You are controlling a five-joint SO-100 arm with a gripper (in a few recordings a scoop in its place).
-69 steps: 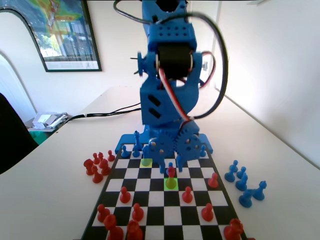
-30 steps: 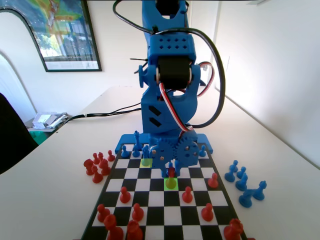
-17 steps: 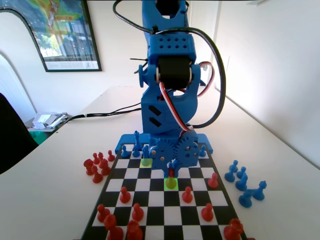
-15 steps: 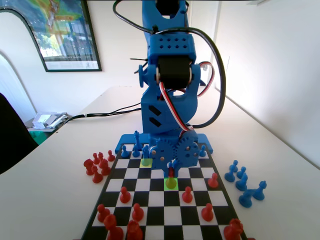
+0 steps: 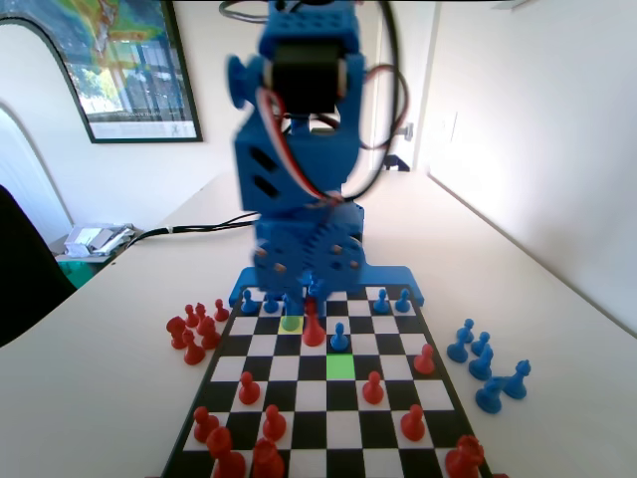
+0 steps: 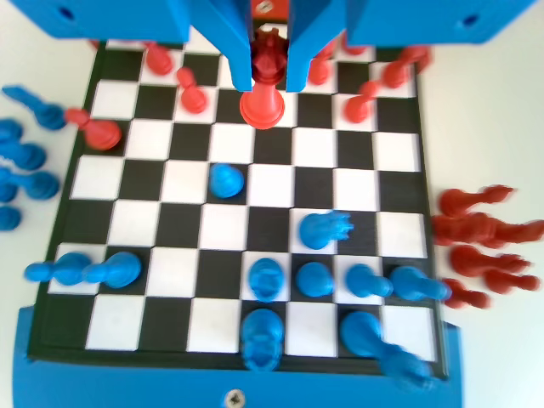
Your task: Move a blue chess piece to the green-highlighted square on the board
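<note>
gripper point(image 6: 270, 72) is clamped on a red piece point(image 6: 263, 102), raised; green-highlighted square point(image 5: 340, 365) is bare; nearest blue chess piece point(image 5: 339, 338) is seen just behind it, right of gripper in fixed view

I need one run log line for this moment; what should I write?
jaws: shut on red plastic chess piece | bright green highlighted square: empty | small blue plastic pawn: one square beyond it, fixed view

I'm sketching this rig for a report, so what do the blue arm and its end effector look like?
The arm is bright blue printed plastic with blocky segments, slotted side vents, a black servo near the top, meshing blue gears lower down, and looping black and red-white cables. The end effector has two angled blue fingers that narrow toward the tips.
</note>
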